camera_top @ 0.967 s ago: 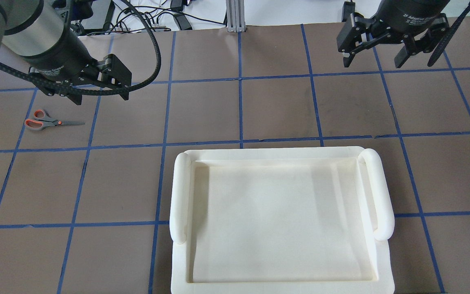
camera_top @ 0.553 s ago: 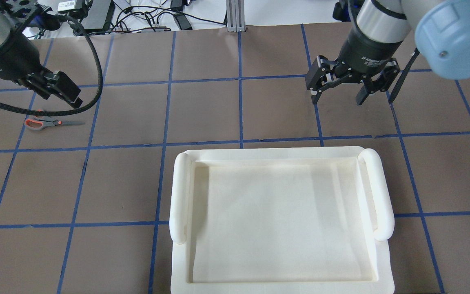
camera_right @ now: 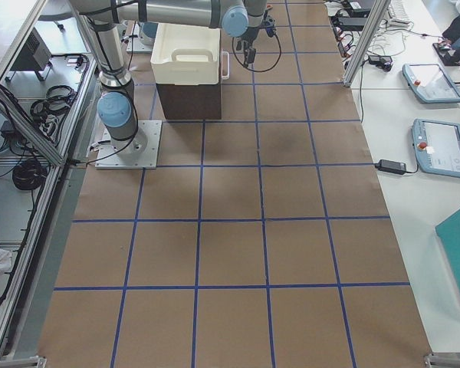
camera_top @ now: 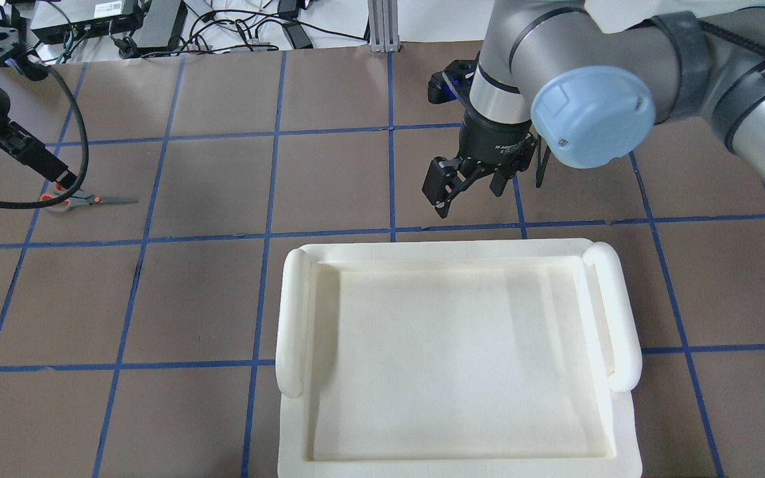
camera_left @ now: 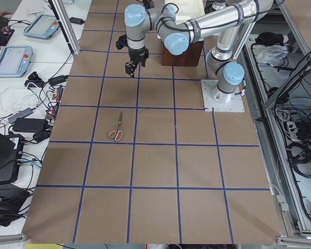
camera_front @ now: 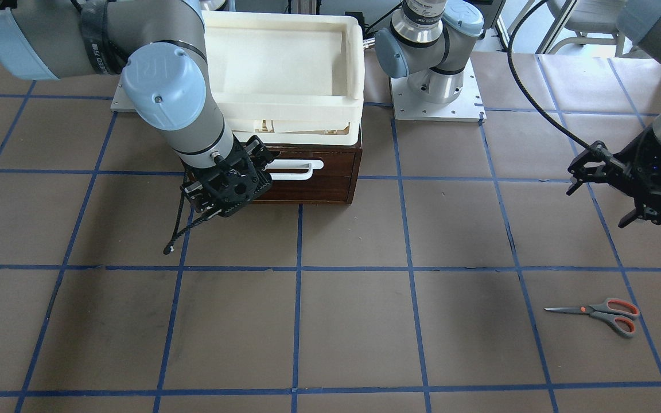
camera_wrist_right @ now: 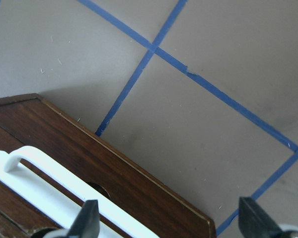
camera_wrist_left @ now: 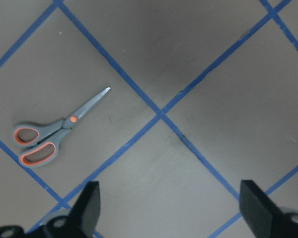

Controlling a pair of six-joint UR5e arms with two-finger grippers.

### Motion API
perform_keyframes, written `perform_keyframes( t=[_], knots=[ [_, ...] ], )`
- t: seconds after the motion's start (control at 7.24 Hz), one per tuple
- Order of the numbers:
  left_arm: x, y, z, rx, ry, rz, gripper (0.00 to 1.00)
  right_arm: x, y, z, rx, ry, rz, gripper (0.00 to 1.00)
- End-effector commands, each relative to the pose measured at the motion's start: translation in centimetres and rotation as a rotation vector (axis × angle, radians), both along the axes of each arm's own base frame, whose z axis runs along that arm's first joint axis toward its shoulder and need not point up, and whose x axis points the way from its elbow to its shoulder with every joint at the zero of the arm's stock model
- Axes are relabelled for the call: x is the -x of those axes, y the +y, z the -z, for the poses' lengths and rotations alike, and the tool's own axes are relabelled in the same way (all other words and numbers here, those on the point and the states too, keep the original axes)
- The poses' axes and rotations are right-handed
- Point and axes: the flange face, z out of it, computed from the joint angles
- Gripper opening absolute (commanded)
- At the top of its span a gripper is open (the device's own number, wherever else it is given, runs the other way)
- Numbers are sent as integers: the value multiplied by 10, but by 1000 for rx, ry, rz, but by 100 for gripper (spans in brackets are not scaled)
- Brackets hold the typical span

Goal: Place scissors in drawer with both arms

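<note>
The scissors (camera_front: 597,314) lie flat on the brown table, handles toward the robot's left; they also show in the left wrist view (camera_wrist_left: 49,136) and the overhead view (camera_top: 87,198). My left gripper (camera_front: 596,208) is open and empty, up in the air, apart from them; from overhead (camera_top: 57,174) it overlaps their handles. The dark brown drawer (camera_front: 319,186) with its white bar handle (camera_front: 293,168) is shut. My right gripper (camera_front: 224,186) is open and empty just in front of the drawer; its wrist view shows the drawer front (camera_wrist_right: 124,171) and handle (camera_wrist_right: 64,186).
A cream-white plastic tray (camera_top: 455,249) stands on top of the drawer's cabinet (camera_front: 284,109). A black cable (camera_front: 178,235) hangs from the right wrist. Blue tape lines grid the table. Cables and boxes lie beyond the far edge (camera_top: 157,20).
The left gripper has moved left and down, over the scissors' handles. The right arm has swung left and toward the tray's far edge. Both grippers stay open.
</note>
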Motion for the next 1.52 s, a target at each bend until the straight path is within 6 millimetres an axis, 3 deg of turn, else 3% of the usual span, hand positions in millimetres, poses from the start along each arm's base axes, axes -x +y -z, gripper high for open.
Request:
perform_keyframes(
  t=[0.0,0.28,0.55,0.69,1.11,1.24,1.38],
  knots=[
    [-45,-14,45,-50,-38,288,100,-4,-9,12,33,-77,-461,100],
    [-87,-30,77,-13,-69,546,100,-16,-5,18,51,-122,-737,100],
    [-99,-49,108,3,-110,741,100,-57,9,25,89,-123,-838,100],
    [-104,-56,127,7,-111,845,100,-69,12,34,82,-85,-881,100],
    [-107,-64,170,-21,-60,1004,100,-69,10,47,47,-78,-893,100],
    [-109,-65,179,-32,-51,1002,100,-67,10,42,45,-76,-895,100],
    [-113,-71,174,-18,-69,993,100,-66,14,45,6,-79,-894,100]
  ],
)
